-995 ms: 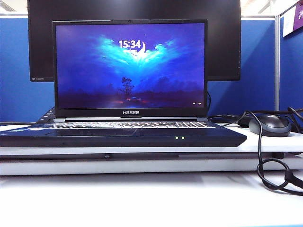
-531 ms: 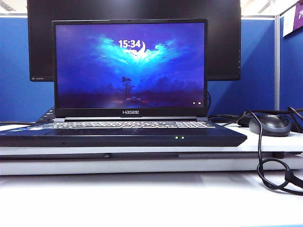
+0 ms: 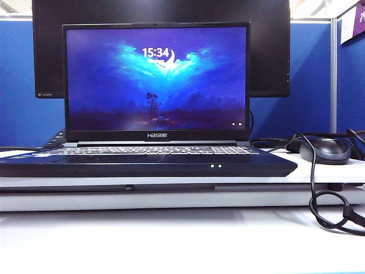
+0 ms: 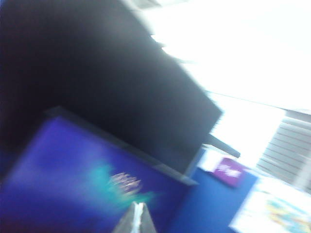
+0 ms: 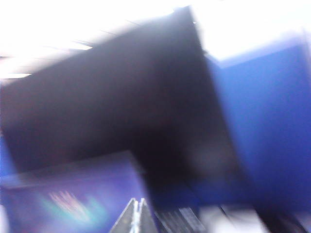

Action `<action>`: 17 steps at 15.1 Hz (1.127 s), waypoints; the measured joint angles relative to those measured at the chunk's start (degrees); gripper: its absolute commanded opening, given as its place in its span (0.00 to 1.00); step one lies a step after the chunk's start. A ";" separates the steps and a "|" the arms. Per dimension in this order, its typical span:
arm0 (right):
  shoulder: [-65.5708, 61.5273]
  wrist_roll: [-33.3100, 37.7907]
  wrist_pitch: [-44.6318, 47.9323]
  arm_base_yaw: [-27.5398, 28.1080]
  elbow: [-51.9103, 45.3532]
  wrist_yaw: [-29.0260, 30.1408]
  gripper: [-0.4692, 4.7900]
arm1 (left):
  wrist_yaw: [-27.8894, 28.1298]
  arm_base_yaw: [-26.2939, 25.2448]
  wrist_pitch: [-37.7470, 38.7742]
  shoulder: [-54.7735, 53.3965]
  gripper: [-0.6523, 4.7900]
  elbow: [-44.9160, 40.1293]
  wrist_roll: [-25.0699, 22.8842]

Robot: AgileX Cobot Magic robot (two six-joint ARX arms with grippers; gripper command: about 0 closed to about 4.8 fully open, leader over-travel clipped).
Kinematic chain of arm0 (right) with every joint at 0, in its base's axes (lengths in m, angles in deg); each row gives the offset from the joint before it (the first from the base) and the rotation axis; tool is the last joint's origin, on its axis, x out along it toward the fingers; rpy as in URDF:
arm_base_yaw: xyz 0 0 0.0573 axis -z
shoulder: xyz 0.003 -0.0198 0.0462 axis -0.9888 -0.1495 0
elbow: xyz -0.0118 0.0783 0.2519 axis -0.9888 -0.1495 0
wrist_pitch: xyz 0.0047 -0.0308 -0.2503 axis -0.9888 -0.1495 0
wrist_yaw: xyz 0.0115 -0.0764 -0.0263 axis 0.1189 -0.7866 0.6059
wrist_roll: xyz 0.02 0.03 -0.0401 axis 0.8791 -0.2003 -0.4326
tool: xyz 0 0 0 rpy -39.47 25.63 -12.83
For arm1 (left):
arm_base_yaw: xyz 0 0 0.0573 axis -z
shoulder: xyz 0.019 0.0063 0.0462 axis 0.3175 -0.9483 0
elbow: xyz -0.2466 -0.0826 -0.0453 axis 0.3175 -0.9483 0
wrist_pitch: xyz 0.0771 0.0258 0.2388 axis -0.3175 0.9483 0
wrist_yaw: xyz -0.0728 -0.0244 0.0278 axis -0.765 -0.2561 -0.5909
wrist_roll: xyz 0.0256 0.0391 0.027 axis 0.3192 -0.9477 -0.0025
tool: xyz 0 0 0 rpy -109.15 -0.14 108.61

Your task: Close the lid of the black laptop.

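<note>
The black laptop (image 3: 148,162) sits open on a white raised board in the exterior view. Its lid (image 3: 155,80) stands nearly upright, showing blue night-sky wallpaper and a clock. Neither gripper appears in that view. The blurred left wrist view has my left gripper (image 4: 138,209) shut with nothing in it, its tips in front of the lit lid (image 4: 73,179). In the right wrist view, also blurred, my right gripper (image 5: 137,205) is shut and empty before the lid (image 5: 63,199), high above the laptop's keys (image 5: 177,221).
A large dark monitor (image 3: 268,51) stands close behind the lid. A black mouse (image 3: 325,151) lies at the right, its cable (image 3: 319,200) looping down over the board's edge. A separate keyboard's corner (image 3: 56,140) peeks out behind the laptop at the left. Blue partitions enclose the desk.
</note>
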 measured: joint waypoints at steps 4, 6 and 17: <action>-26.80 -2.58 1.90 -0.04 23.76 10.19 0.09 | -8.68 0.55 -1.92 -13.57 0.11 14.88 -2.36; -40.02 -5.33 -4.74 0.02 37.42 20.33 0.09 | -25.20 0.55 2.29 -23.39 0.11 22.23 -2.47; -66.60 -28.44 -44.39 0.87 63.93 22.08 0.09 | -36.28 23.76 38.75 -72.48 0.11 27.91 -23.71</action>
